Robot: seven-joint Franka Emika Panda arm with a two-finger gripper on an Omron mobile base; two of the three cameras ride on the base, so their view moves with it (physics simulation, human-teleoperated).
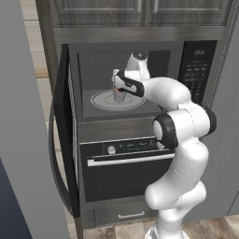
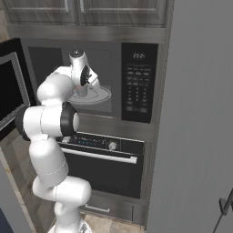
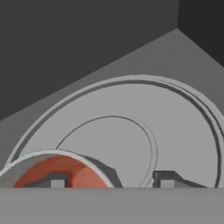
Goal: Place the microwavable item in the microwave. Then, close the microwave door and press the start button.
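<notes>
Your gripper (image 3: 108, 183) reaches into the microwave (image 1: 123, 81), and in the hand view its two dark fingertips (image 3: 57, 181) stand spread apart: one sits over the red liquid in the cup (image 1: 119, 94), the other out over the bare turntable (image 1: 100, 101), so the rim lies between them and nothing is pinched. You have one cup, pale and tapered, standing upright on the round glass turntable, toward its middle. You see one turntable, flat on the grey cavity floor. To the right of the cavity is one black keypad panel (image 2: 138, 82) with a small display at its top. The microwave door (image 1: 62, 130) hangs wide open to the left of the cavity. Directly below the microwave you see one oven (image 2: 102, 161) with one horizontal bar handle (image 1: 128, 159), and one drawer (image 1: 125, 214) under that. Above the microwave are grey cabinet doors (image 2: 86, 12).
</notes>
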